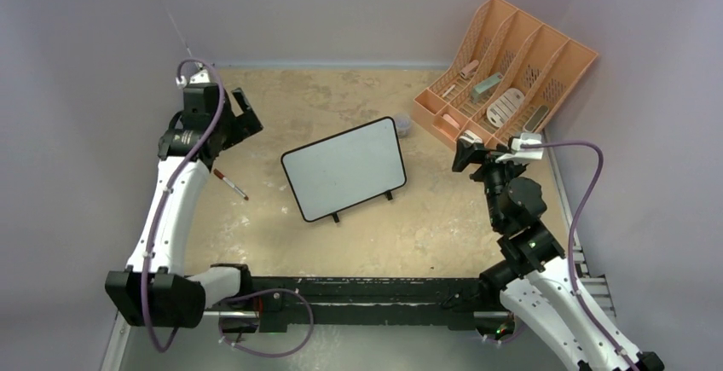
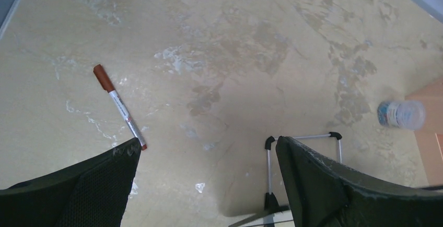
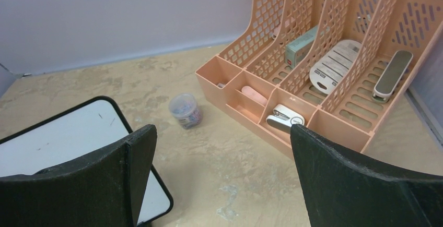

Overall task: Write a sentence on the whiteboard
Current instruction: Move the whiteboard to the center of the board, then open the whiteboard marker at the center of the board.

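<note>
The whiteboard (image 1: 344,169) stands tilted on its feet in the middle of the table (image 1: 426,217), between my two claws. To its left, my left claw (image 2: 208,140) hangs spread wide and empty, with the marker (image 1: 230,184) lying loose on the table close by. To its right, my right claw (image 3: 223,129) is also released, and the organizer (image 1: 503,72) sits behind it.

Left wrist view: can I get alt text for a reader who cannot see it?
A marker with a red cap lies on the beige table just beyond the left gripper, whose jaws stand wide open and empty. A small clear jar sits at the right edge.
</note>
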{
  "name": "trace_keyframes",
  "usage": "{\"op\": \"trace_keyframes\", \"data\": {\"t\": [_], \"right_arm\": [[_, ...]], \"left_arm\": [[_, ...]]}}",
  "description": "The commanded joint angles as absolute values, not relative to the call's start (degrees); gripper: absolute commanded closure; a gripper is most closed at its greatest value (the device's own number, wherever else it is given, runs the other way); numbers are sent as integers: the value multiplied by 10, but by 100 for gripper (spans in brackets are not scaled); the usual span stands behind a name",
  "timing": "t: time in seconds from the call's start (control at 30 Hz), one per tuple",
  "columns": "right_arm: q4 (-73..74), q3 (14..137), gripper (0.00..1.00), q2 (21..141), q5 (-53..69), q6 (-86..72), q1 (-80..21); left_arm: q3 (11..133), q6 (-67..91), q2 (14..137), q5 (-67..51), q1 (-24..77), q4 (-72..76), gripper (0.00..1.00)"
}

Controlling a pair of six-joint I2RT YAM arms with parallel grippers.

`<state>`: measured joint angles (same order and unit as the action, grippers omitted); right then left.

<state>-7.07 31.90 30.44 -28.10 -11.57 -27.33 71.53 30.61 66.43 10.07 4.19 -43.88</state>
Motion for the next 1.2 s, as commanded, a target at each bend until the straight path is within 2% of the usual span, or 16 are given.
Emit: {"op": "trace_keyframes", "data": {"t": [0.0, 0.27, 0.5, 0.67, 0.9, 1.17], "right_arm": [[-73, 349, 1, 317, -307, -141, -275], [-57, 350, 1, 336, -296, -164, -275], [-82, 335, 1, 313, -288, -154, -275], [-86, 332, 1, 305, -286, -148, -275], [-81, 335, 1, 311, -286, -147, -275], [-83, 334, 1, 312, -291, -141, -275]], "left_arm": [[703, 313, 697, 16, -51, -412, 0], [645, 337, 770, -31, -186, -405, 6], [638, 319, 855, 35, -203, -406, 14], [667, 311, 936, 53, -206, -399, 27], [717, 312, 1031, 49, -208, -395, 53], [738, 311, 1065, 40, -221, -386, 58]]}}
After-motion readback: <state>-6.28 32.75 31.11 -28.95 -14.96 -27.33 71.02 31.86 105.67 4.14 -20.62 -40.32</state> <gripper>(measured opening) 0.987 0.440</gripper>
